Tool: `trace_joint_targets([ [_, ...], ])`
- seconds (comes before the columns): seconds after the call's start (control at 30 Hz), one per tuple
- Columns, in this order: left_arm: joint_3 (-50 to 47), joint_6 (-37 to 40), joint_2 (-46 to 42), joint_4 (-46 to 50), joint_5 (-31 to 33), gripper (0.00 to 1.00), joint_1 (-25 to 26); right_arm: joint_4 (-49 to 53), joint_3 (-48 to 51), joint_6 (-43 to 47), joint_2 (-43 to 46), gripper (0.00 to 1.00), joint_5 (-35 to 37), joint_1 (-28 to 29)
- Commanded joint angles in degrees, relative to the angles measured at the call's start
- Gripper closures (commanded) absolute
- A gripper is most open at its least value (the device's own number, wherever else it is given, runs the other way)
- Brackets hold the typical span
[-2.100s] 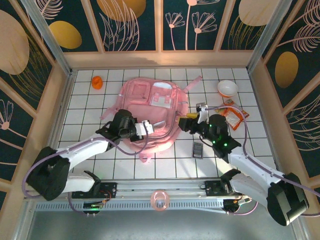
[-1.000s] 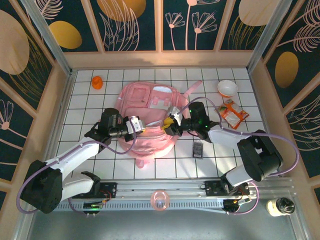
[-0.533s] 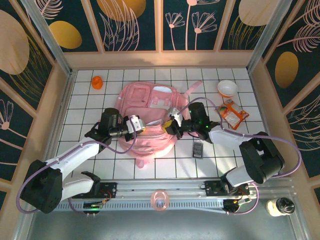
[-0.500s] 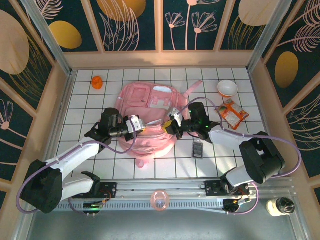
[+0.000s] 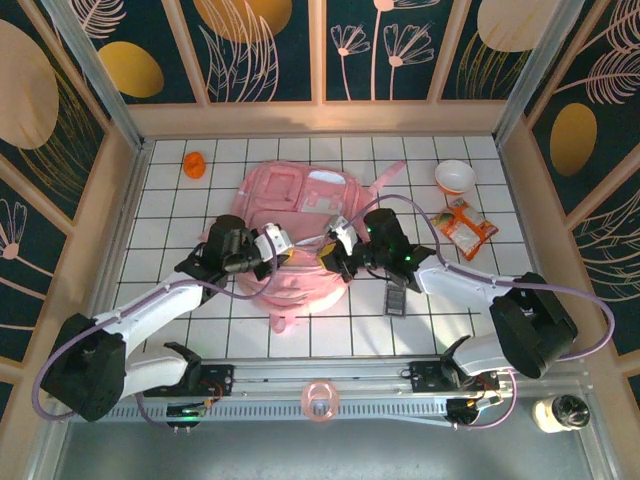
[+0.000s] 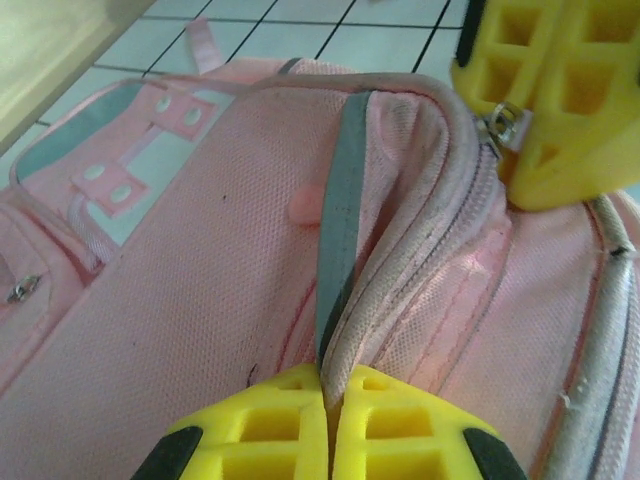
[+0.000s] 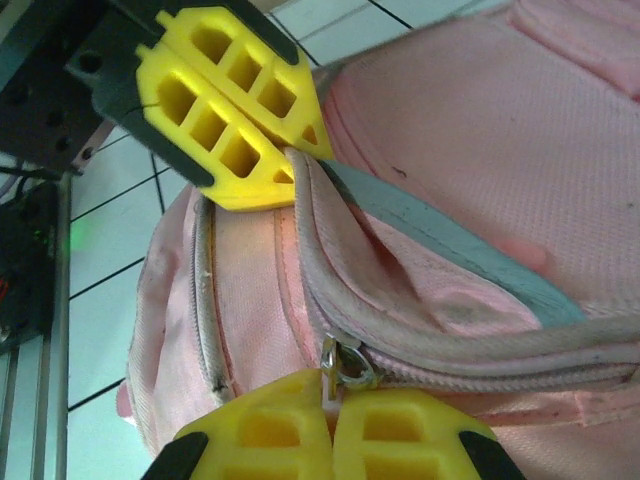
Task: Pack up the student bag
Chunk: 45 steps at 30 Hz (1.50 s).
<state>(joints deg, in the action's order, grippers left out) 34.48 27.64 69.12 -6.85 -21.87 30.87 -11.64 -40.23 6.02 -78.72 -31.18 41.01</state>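
Currently both claws are clamped on the student bag (image 5: 300,195), which lies flat on the white tiled surface (image 5: 180,190), midway between the two arms.

**Claw state**
- Left claw (image 6: 328,385): closed, pinching the raised fabric edge beside the zip track (image 7: 450,345).
- Right claw (image 7: 330,395): closed on the metal zip pull (image 7: 345,362).

**Hazards**
1. Pull slip. The pull is small and thin, so a sideways tug would likely free it from the pads.
2. Zip jam. The grey binding tape (image 6: 340,220) folds in just beside the teeth. If it feeds into the slider, travel will probably stop.
3. Anchor loss. If the left pinch slides off the seam, the whole bag may drag across the surface rather than unzip.
4. Claw contact. The two claws work near each other, and a misaligned stroke could bring them together.

**Bag appearance**
Pale pink woven fabric, soft and creased. A pale panel with pink tabs sits on the front, and pink straps trail at the far side.
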Motion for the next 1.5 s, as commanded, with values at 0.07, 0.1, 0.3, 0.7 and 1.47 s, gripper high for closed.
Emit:
trace_joint_targets([
  [0.07,6.69,-11.07,3.96,-9.47,5.76,1.0,5.64,-0.96,-0.92,-10.49,2.44,1.0,2.83,5.74],
  [0.1,6.9,-12.77,4.29,-9.89,6.21,1.0,5.94,-0.93,-0.44,-12.16,2.91,1.0,4.17,5.75],
  [0.3,5.42,-17.35,1.14,-8.7,6.34,0.79,6.23,2.4,-1.64,-20.54,4.1,1.0,7.71,5.5],
  [0.7,-1.08,-56.83,-11.21,1.27,22.75,0.24,-3.07,17.29,-6.88,-20.48,4.09,1.0,12.78,-4.71],
  [1.47,-5.06,-83.55,11.42,-19.96,10.14,1.0,-7.5,22.28,-12.48,-11.21,-1.54,1.0,12.62,-9.19],
])
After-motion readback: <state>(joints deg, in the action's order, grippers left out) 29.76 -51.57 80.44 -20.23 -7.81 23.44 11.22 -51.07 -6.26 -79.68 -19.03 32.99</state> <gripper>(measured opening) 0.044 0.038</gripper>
